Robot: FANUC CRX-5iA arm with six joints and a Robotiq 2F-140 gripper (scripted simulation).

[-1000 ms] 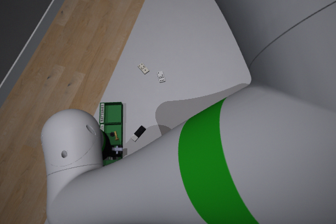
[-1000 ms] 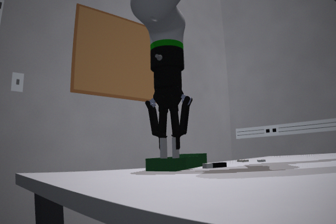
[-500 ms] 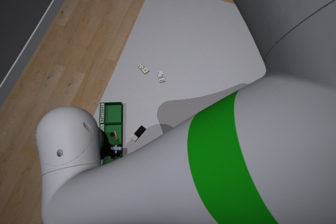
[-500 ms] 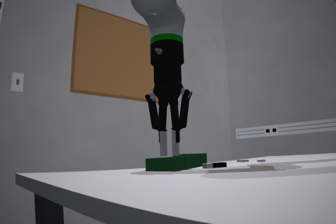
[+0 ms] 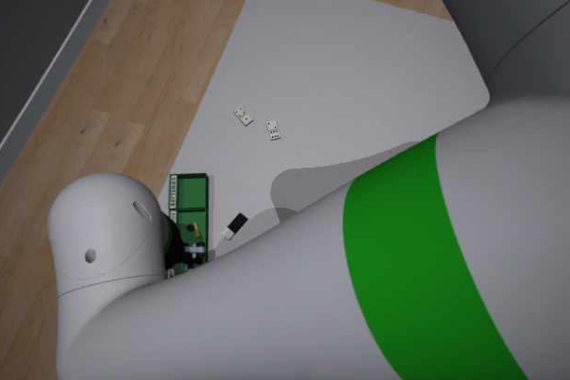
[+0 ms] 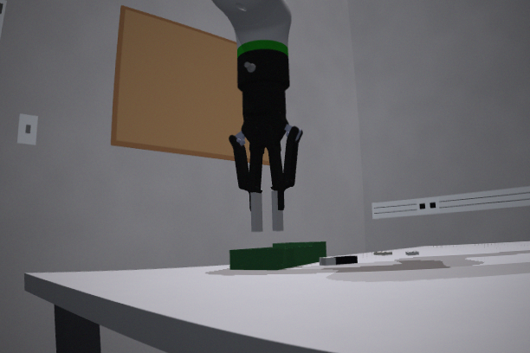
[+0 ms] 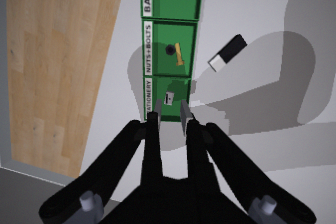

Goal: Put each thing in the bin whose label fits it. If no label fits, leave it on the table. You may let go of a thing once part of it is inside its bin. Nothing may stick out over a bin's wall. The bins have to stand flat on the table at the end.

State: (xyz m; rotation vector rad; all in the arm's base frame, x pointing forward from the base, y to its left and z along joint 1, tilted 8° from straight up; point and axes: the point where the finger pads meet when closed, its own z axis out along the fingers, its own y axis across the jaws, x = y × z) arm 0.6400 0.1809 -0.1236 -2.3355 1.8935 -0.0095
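1. The gripper (image 6: 267, 225) hangs above the green bin row (image 6: 277, 256), its grey fingertips a narrow gap apart with nothing between them.
2. Directly below the fingertips, in the wrist view, lies the compartment labelled STATIONERY (image 7: 173, 92); a small grey-and-white item (image 7: 169, 96) rests inside it, too small to identify.
3. The next compartment, labelled NUTS+BOLTS (image 7: 174, 49), contains a brass bolt (image 7: 179, 53) and a black nut (image 7: 169, 49), lying just beside each other.
4. The furthest compartment, marked BATTERIES (image 5: 192, 191), shows only its green floor in the top view.
5. A black-and-white eraser-like block (image 5: 234, 225) lies on the table (image 6: 286, 311) just beside the bins, outside their walls.
6. Two dominoes, one cream (image 5: 243, 115) and one white (image 5: 273, 130), lie flat on the table well apart from the bins and near each other.
7. The bins stand flat on the table near its edge.
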